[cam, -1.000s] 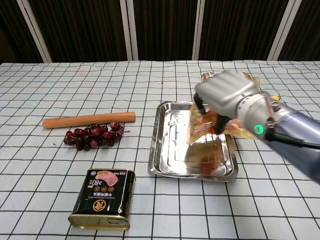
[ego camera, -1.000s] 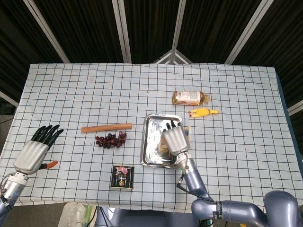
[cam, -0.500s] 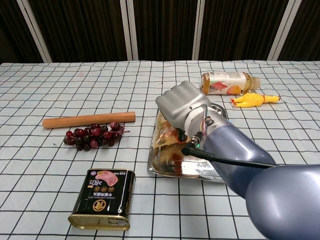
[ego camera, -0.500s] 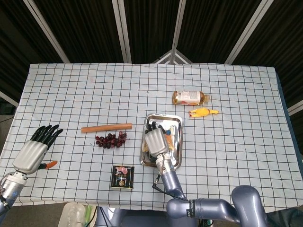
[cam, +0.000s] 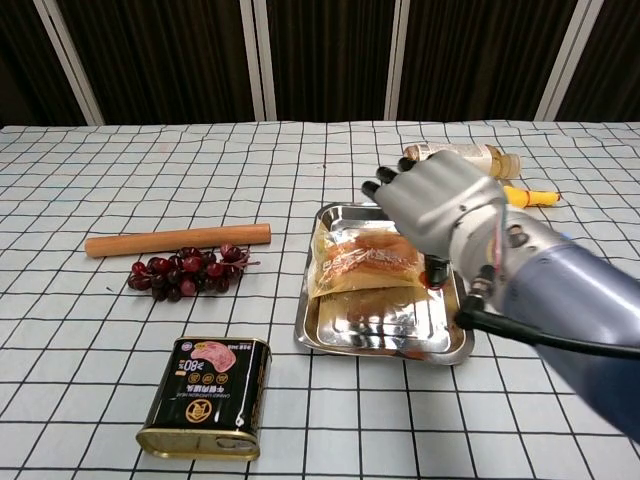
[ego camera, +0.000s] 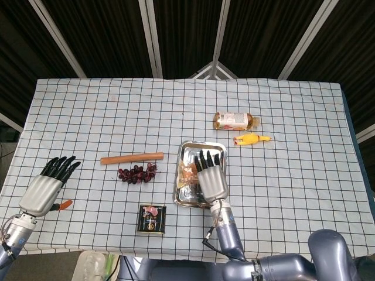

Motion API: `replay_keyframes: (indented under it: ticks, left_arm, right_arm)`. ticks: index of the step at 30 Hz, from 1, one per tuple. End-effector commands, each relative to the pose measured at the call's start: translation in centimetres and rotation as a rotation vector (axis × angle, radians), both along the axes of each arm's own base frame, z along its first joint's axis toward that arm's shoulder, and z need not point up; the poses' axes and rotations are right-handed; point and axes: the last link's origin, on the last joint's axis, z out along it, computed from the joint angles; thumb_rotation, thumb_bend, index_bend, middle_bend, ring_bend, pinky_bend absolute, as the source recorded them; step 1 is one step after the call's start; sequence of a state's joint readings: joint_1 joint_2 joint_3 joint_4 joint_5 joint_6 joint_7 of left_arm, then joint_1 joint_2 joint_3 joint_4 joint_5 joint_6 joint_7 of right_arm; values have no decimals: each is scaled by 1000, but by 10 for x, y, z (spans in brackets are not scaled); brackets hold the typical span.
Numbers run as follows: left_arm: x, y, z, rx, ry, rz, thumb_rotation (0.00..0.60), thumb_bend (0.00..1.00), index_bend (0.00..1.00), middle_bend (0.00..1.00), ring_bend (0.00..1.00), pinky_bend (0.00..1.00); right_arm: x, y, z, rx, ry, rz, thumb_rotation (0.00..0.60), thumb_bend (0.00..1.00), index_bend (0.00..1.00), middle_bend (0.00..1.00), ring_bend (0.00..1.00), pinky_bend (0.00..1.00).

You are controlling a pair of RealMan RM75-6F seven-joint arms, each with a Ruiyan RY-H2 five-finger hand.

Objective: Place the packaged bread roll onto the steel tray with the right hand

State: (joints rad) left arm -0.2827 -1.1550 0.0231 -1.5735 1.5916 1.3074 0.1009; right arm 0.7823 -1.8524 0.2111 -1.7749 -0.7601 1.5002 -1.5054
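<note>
Head view. Right hand (ego camera: 211, 178) sits over the right half of the tray (ego camera: 186, 199), palm down, fingers (ego camera: 209, 158) straight, slightly spread, pointing to the far rim. Nothing is gripped. The roll (ego camera: 188, 174) in its clear pack lies in the tray's left half, just left of the fingers; contact cannot be judged from here. Tray holds only the roll. Left hand (ego camera: 43, 189) hovers at the near left edge of the table (ego camera: 293, 175), fingers (ego camera: 61, 167) extended and a little apart, holding nothing; a small orange item (ego camera: 63, 204) lies just beside it. A wooden stick (ego camera: 131, 158) and grapes (ego camera: 136, 173) lie left of the tray, a can (ego camera: 152, 218) nearer the front edge. A bottle (ego camera: 235, 120) and a yellow toy (ego camera: 252, 139) lie beyond the tray, to the right.

Chest view. Right hand (cam: 440, 205) is raised above the tray's (cam: 310, 335) right side, fingers (cam: 385, 183) open, not closed on anything. The roll (cam: 362, 262) rests in the tray's left and middle part, its left edge against the left rim, lower and to the left of the fingers, with no visible gap between pack and hand. Bare steel shows in the near part of the tray. Stick (cam: 178, 240) and grapes (cam: 185, 272) lie to the left, touching or nearly so; can (cam: 205, 397) stands alone at near left. Bottle (cam: 455, 153) and toy (cam: 530, 196) are partly hidden behind the hand. Left hand is out of this view.
</note>
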Motion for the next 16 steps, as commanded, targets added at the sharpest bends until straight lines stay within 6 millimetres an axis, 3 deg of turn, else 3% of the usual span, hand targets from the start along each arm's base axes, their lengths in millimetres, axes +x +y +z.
replay_keyframes:
  ticks: [1,5,9,10,13,16]
  left_arm:
    - [0,-1,-1,1,3,-2,600,84,0,0,0,36]
    - [2,-4,-3,1,11,-12,600,84,0,0,0,36]
    - [7,-7,-6,9,5,-30,600,84,0,0,0,36]
    - [8,-7,-8,13,7,-36,600,84,0,0,0,36]
    - [10,-10,-14,-3,22,-44,600,84,0,0,0,36]
    - [9,-11,-19,-21,47,-43,600,84,0,0,0,36]
  right_arm:
    - [-38,32,52,-93,26,-19,600,319,0,0,0,138]
    - [-94,69,106,-220,-94,-27,600,319,0,0,0,108]
    - [-191,108,154,-405,-145,-91,600,320,0,0,0,81]
    - [-207,114,160,-431,-162,-114,600,320,0,0,0,76]
    - [-236,119,175,-453,-224,-155,600,319,0,0,0,71]
    - [-237,123,184,-446,-332,-116,600,320,0,0,0,71]
